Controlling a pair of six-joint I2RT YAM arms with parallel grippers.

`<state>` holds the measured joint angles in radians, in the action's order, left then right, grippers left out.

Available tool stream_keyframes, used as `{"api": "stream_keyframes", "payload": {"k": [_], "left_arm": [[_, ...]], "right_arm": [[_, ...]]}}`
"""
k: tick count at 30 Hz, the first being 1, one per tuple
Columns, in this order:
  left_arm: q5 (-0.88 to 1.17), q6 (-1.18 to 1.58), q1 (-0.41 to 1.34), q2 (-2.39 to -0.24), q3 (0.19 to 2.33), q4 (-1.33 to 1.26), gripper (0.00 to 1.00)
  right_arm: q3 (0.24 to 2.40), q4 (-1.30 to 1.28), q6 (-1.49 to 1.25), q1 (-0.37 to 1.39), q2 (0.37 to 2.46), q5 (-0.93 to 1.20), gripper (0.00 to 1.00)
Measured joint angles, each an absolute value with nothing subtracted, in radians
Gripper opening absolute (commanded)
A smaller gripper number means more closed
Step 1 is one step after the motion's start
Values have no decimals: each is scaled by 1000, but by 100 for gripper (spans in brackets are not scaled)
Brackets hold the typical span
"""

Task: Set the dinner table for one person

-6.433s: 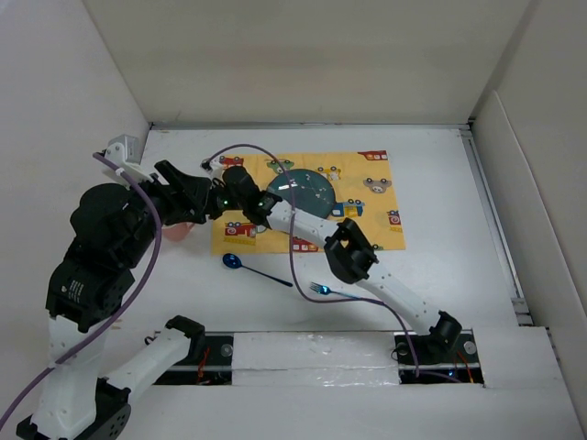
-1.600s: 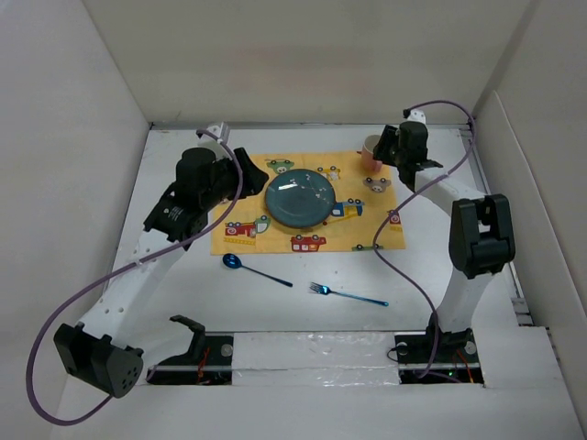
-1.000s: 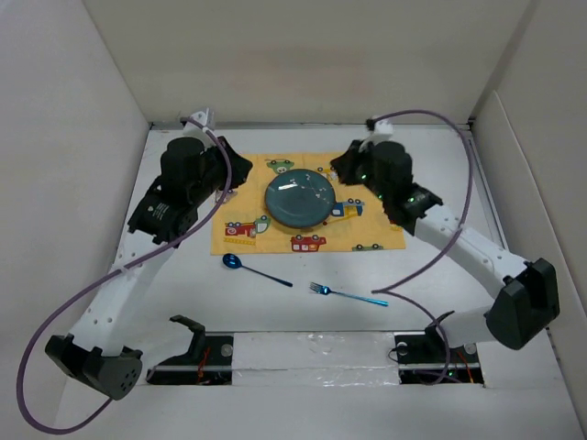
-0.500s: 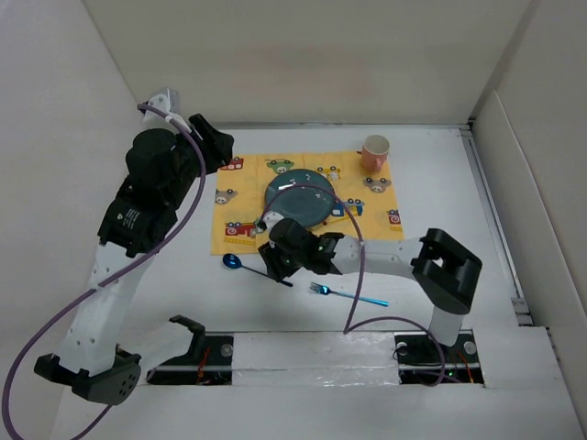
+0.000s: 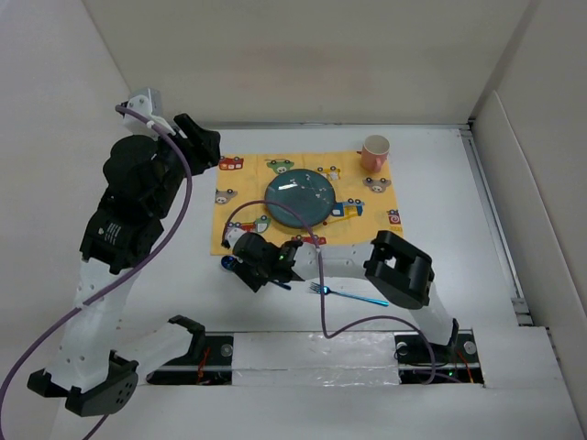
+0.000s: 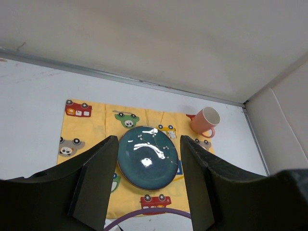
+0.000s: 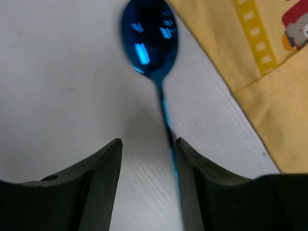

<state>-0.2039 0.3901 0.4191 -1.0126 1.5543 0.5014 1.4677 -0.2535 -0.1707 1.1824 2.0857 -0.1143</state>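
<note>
Since half a sec ago the right hand (image 5: 240,264) has slid left along the spoon (image 7: 161,98), from mid-handle to just behind the bowl. The left arm has pulled further back toward the far-left corner. Both hands have come apart.

Handling, my read: the spoon looks like thin glossy blue metal, so light, stiff and slick. It lies flat on the table (image 5: 459,238), so there's almost no height to bite on. Take it across the narrow neck just behind the bowl, w/ fingertips right down at the surface. Expect it to skate or pivot if one finger lands first.

Where it sits vs. your hand: the spoon is on bare table just off the near-left corner of the placemat (image 5: 246,183), not on it. In the right wrist view the bowl is ahead of the fingertips. The handle runs back between them, off-centre, close to the finger on that view's right and seemingly slipping behind it lower down. The right hand is spread and pinching nothing. Can't tell whether its tips touch the table yet.

The left hand (image 5: 204,142) is also spread and empty, high over the far-left, well apart from everything.

The plate (image 5: 299,197) is mid-mat, the cup (image 5: 374,151) at the mat's far-right corner, and the fork (image 5: 348,295) off-mat, near side.
</note>
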Motion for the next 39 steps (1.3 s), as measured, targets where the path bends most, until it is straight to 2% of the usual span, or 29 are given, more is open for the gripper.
{"api": "stream_keyframes", "payload": {"k": [4, 9, 10, 11, 14, 20, 24, 29, 32, 36, 39], "left_arm": [[-215, 378, 419, -988, 1559, 506, 51], [-218, 371, 419, -965, 1559, 513, 51], [-218, 371, 419, -962, 1559, 514, 51], [-217, 371, 419, -962, 1559, 514, 51], [-217, 369, 419, -962, 1559, 514, 51], [-214, 366, 419, -971, 1559, 514, 51], [-195, 364, 419, -995, 1559, 506, 51], [-148, 364, 419, -1028, 1548, 485, 51], [-109, 367, 419, -1032, 1501, 464, 51], [-57, 377, 419, -1033, 1396, 448, 50], [-22, 390, 419, -1033, 1306, 440, 50]], "right_arm": [[1482, -257, -168, 1188, 2104, -132, 53], [1493, -254, -164, 1197, 2115, -166, 38], [1496, -255, -164, 1198, 2117, -170, 33], [1499, -255, -163, 1199, 2119, -171, 20], [1520, -253, -165, 1204, 2135, -176, 0], [1509, -255, -196, 1200, 2115, -195, 0], [1472, -276, -235, 1136, 2003, -183, 0], [1451, -261, -269, 954, 1818, -175, 0], [1424, -221, -302, 733, 1707, -183, 0], [1382, -212, -331, 536, 1725, -183, 0], [1374, -231, -332, 453, 1795, -170, 0]]}}
